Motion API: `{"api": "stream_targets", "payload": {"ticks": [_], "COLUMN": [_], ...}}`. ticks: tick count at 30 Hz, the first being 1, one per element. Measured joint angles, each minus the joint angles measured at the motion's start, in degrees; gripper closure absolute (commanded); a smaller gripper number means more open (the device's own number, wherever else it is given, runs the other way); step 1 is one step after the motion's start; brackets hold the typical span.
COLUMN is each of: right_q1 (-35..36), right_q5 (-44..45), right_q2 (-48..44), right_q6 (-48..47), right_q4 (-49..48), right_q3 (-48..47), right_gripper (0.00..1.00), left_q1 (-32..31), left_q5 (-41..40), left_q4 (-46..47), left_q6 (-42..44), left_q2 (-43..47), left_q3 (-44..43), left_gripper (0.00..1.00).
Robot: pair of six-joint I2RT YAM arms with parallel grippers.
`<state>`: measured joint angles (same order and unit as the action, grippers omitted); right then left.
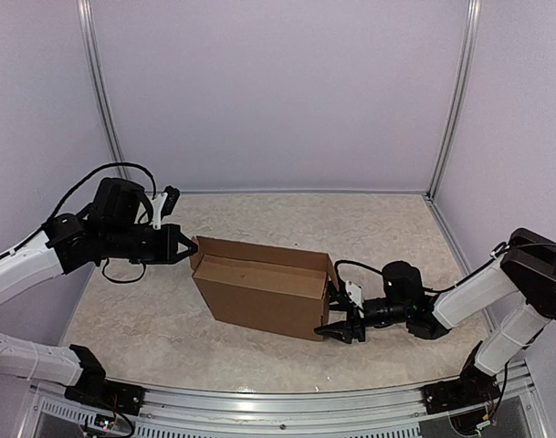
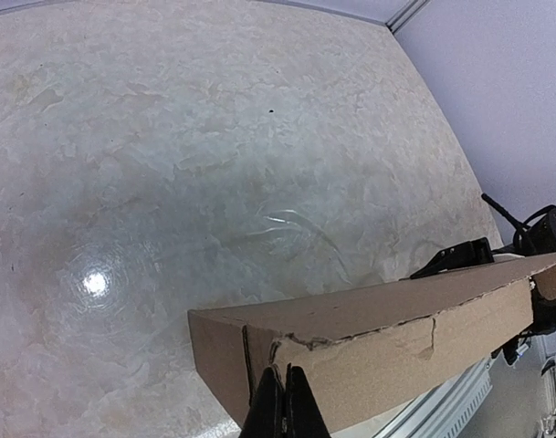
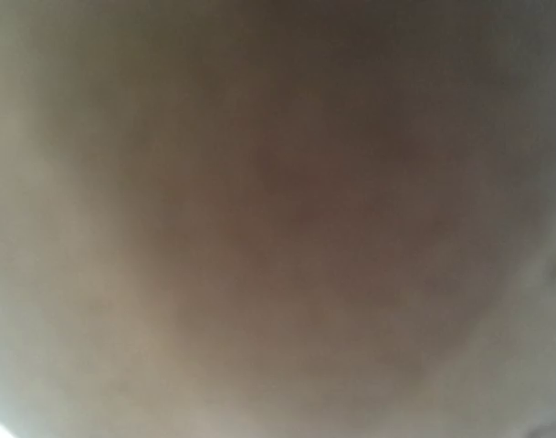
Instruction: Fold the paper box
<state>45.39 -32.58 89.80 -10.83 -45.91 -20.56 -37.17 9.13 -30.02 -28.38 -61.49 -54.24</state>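
The paper box stands mid-tabletop, half-formed. It looks light and stiff, likely to crease if pinched hard, so the end walls seem the best hold. The left claw is clenched, tips against the left end. The right claw is at the right end; I cannot tell its grip.

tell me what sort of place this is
Probably a robot lab test booth: plain walls on metal frame posts enclose a stone-patterned table, with a left arm and right arm mounted at its near edge, reaching to either end of a paper box.
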Motion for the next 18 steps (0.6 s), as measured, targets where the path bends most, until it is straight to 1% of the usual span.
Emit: {"api": "stream_targets", "payload": {"ticks": [7, 18], "right_q1": [0.0, 0.3], "right_q5": [0.0, 0.1], "right_q2": [0.0, 0.0], "right_q6": [0.0, 0.1], "right_q4": [0.2, 0.3], "right_q3": [-0.2, -0.2], "right_gripper": [0.96, 0.94], "left_q1": [-1.0, -2.1], "left_q5": [-2.0, -3.8], "left_q4": [1.4, 4.5], "left_q6": [1.4, 1.2], "left_q2": [1.5, 3.1], "left_q3": [1.8, 4.5], "left_gripper": [1.0, 1.0]}}
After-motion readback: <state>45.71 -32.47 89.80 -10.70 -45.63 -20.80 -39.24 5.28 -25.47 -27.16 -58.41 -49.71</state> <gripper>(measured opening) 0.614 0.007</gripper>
